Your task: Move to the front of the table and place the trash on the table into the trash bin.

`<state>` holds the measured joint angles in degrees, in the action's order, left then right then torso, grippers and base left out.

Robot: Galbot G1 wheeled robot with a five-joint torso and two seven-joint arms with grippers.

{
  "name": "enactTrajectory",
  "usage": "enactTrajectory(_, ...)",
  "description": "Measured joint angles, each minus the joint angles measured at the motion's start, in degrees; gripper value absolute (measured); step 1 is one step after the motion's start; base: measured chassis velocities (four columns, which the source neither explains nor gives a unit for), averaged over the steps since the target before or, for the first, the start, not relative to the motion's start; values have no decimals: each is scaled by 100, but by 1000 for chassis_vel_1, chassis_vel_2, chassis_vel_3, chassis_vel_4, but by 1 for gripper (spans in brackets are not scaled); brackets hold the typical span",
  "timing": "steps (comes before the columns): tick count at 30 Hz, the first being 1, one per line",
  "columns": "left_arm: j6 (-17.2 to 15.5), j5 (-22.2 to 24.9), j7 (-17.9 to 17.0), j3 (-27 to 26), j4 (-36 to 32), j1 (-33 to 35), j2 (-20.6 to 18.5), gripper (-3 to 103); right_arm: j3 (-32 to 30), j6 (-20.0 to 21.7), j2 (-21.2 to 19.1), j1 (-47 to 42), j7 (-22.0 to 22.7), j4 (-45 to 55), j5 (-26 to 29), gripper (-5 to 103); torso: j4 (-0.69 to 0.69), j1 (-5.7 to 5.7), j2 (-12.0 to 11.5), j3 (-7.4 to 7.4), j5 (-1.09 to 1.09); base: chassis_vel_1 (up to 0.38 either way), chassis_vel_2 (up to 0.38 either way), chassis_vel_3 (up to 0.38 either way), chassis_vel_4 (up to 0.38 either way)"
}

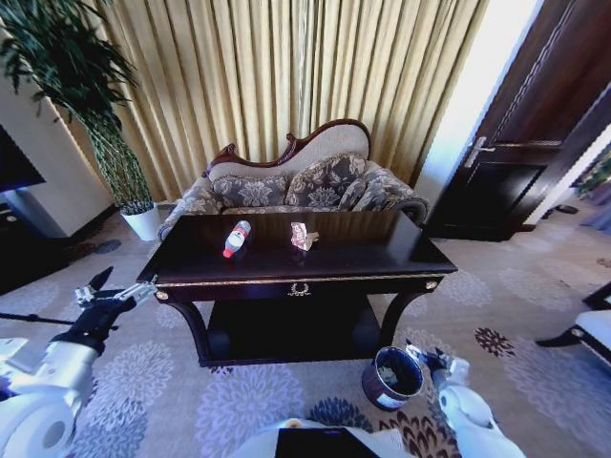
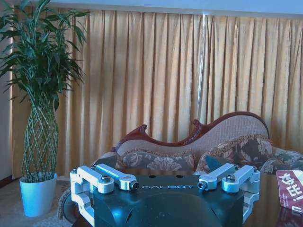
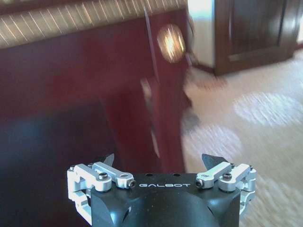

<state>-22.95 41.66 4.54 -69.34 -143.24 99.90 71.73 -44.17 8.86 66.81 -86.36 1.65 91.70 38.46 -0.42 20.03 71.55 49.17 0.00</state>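
Left gripper (image 1: 119,291) spread wide, off the table's (image 1: 382,260) front-left corner | plastic bottle (image 1: 236,239) and crumpled wrapper (image 1: 304,236) mid-tabletop, near the rear edge | trash bin (image 1: 392,378) by the front-right leg, right gripper (image 1: 427,357) wide beside it—risk: nudging it over.

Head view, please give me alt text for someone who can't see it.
A dark table holds a bottle and a crumpled wrapper, with a trash bin on the carpet at its front right. The left hand is open, empty, near the table's left corner.
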Motion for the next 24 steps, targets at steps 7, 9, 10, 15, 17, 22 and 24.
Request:
enactTrajectory(7,81,12,0,6,0,-1,-3,100,-378,-310,46,-588,-209,1741,72,100,-1,0,0,0,-1,0,0,0,0)
enactTrajectory(9,220,42,5,15,5,-12,-19,100,-460,-353,106,-836,-327,2527,21,100,-1,0,0,0,-1,0,0,0,0)
enactTrajectory(10,220,42,5,15,5,-12,-19,100,-460,-353,106,-836,-327,2527,21,100,-1,0,0,0,-1,0,0,0,0)
enactTrajectory(15,428,78,44,51,82,-16,-27,100,-357,-341,147,-1127,-341,3843,-124,100,-1,0,0,0,-1,0,0,0,0)
enactTrajectory(17,430,82,44,40,81,-6,-28,100,-325,-296,147,-1170,-341,4095,-189,100,0,0,0,0,-1,0,0,0,0)
enactTrajectory(22,431,96,41,9,70,13,-29,100,-264,-186,147,-1322,-382,4558,-573,100,0,0,0,0,0,0,0,0,0)
enactTrajectory(24,413,96,41,9,67,12,-22,100,-247,-41,144,-1383,-394,4697,-658,100,-1,0,1,0,0,0,0,0,0)
